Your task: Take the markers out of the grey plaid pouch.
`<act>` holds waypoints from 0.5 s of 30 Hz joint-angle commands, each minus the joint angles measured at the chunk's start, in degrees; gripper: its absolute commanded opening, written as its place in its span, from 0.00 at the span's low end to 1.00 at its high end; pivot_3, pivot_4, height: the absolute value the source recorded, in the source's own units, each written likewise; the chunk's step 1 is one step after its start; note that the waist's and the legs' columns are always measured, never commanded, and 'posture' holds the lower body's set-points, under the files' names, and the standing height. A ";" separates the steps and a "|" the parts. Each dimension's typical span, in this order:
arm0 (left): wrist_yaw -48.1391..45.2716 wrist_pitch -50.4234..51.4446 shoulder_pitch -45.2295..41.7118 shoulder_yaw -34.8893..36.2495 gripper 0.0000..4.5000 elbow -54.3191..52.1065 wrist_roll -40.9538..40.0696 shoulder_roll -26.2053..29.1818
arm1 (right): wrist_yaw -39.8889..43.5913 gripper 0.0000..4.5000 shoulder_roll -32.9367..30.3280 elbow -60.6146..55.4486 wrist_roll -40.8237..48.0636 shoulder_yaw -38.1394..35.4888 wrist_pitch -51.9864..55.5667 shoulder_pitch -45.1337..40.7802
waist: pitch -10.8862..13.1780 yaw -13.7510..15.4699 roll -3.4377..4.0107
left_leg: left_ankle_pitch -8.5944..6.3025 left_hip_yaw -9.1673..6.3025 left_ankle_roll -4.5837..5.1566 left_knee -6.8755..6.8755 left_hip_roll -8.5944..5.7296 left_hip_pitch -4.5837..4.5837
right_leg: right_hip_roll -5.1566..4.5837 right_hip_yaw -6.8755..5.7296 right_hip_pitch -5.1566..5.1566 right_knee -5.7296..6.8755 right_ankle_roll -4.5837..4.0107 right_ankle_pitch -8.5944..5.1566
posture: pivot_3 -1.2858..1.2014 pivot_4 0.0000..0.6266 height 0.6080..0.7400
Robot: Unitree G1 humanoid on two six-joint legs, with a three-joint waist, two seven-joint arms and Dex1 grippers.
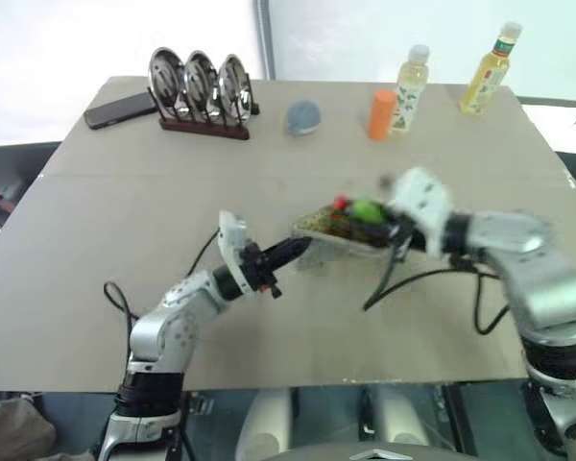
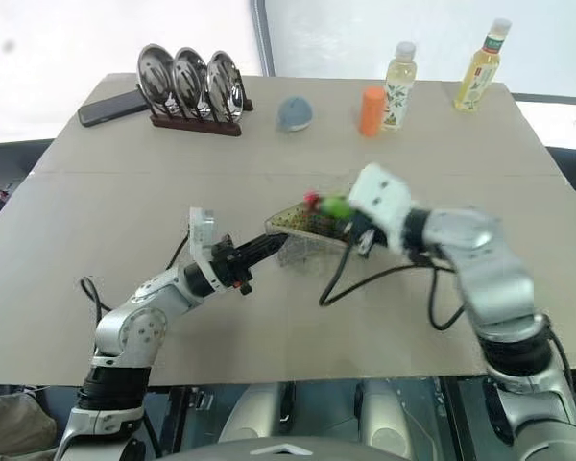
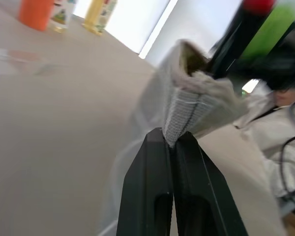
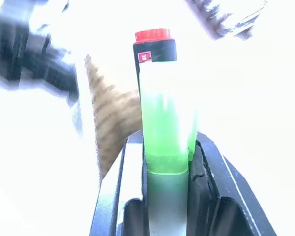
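Markers — clamped between right pincer fingers.

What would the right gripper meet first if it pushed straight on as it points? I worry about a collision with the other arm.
Likely the grey plaid pouch just beyond the markers held in the right gripper; depth is unclear.
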 commanded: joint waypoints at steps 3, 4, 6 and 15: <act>-5.06 -9.90 -0.27 -0.58 0.00 5.35 5.38 0.78 | -6.56 0.10 2.97 1.27 12.25 -22.39 18.25 -11.58 | 0.07 0.01 0.17 | 0.00 0.08 0.01 0.00 0.00 -0.07 | -0.06 0.02 -0.13 0.04 -0.02 0.02 | 0.52 0.24 1.00; -5.88 -11.07 -0.08 -0.53 0.00 6.01 5.70 0.87 | -7.87 0.10 0.46 3.62 11.63 -23.33 21.74 -12.03 | 0.04 0.05 0.15 | 0.00 0.09 0.01 -0.01 -0.01 -0.07 | -0.08 0.01 -0.17 0.05 -0.02 0.02 | 0.52 0.24 1.00; -6.98 -12.58 0.40 -0.28 0.00 7.05 5.83 0.91 | -10.09 0.10 -3.77 8.06 10.73 -23.46 25.02 -11.33 | -0.03 0.14 0.05 | 0.00 0.05 0.01 -0.06 -0.05 -0.07 | -0.13 -0.04 -0.16 0.00 -0.03 0.01 | 0.52 0.24 1.00; -9.22 -16.27 3.61 -0.41 0.00 6.88 6.26 1.26 | -9.50 0.10 -9.49 32.82 10.34 -13.19 13.83 -2.73 | -0.03 -1.33 0.24 | 0.00 0.23 0.06 -0.18 -0.09 -0.06 | -0.17 0.10 -0.18 0.02 -0.01 0.01 | 0.52 0.24 1.00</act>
